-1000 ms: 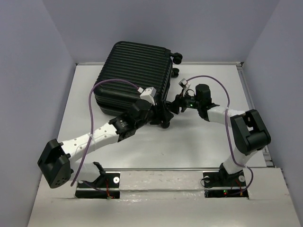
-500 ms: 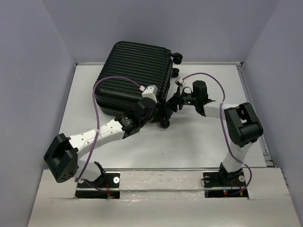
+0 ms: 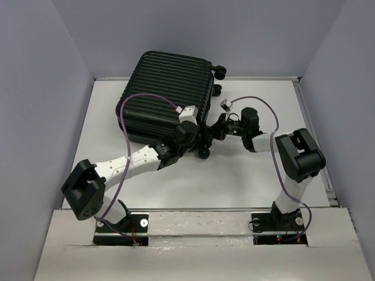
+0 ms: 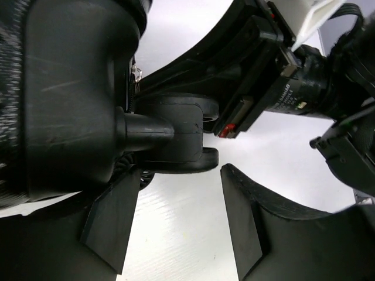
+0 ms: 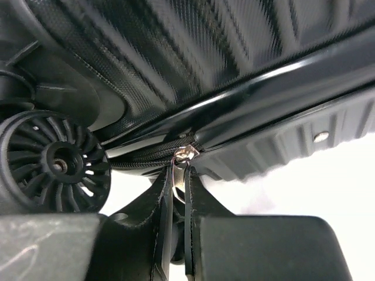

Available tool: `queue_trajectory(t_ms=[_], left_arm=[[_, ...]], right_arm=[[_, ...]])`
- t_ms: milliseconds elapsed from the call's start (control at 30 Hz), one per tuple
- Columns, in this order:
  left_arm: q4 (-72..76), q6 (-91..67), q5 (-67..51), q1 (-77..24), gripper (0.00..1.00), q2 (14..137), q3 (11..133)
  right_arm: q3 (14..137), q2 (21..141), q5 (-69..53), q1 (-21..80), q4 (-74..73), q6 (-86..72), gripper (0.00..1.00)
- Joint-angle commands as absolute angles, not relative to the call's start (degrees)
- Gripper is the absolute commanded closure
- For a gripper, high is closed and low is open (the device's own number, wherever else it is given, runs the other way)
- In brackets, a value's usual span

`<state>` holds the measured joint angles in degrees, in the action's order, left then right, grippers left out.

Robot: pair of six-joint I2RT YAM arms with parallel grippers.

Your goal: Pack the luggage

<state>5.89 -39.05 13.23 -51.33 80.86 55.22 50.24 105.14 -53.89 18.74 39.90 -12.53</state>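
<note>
Top view, left to right.

Left arm (image 3: 126, 164) ran from its base at 7 o'clock of the table (image 3: 252, 175) up toward the centre.

The luggage (image 3: 167, 93) lay flat at about 11 o'clock of the table. Ribbed shell faced up and the wheel end faced 3 o'clock.

The left fingers (image 3: 200, 139) sat at the 5 o'clock corner of the shell, just beside the near caster (image 3: 204, 153). In the left wrist view they were spread apart over bare table, with the caster housing right ahead of the tips. Couldn't tell if they touched it.

The right fingers (image 5: 170, 193) were just at 3 o'clock of the left ones, against the same wheel end. In the right wrist view they were pinched together on the metal zipper pull (image 5: 186, 154), at the zip line between the two shell halves. A spoked wheel (image 5: 53, 167) sat at 9 o'clock in that view.

Right arm (image 3: 296, 161) rose from its base at 5 o'clock. The elbow was folded near the table's 3 o'clock edge and the forearm pointed toward 9 o'clock.

Purple cables (image 3: 122, 114) looped over both wrists.
</note>
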Motion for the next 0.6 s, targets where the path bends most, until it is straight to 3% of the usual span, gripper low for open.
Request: queue_trajectory(t_ms=[0,367,567], left_arm=[[9.6,-38.1,16.6,-51.3,0.32,82.7,59.8],[12.2,-37.2,12.2,-49.6,0.5,89.1,71.3],[10.6,-36.5,11.8,-48.9,0.52,93.1,77.7]], right_arm=[[42.5,101.6,-49.4,18.9,51.2,-21.1,0.93],[29.2,92.4,-40.4,27.1,57.1,-26.8,0.93],[20.9,85.1,-32.4,34.8,62.2,-31.5,0.93]])
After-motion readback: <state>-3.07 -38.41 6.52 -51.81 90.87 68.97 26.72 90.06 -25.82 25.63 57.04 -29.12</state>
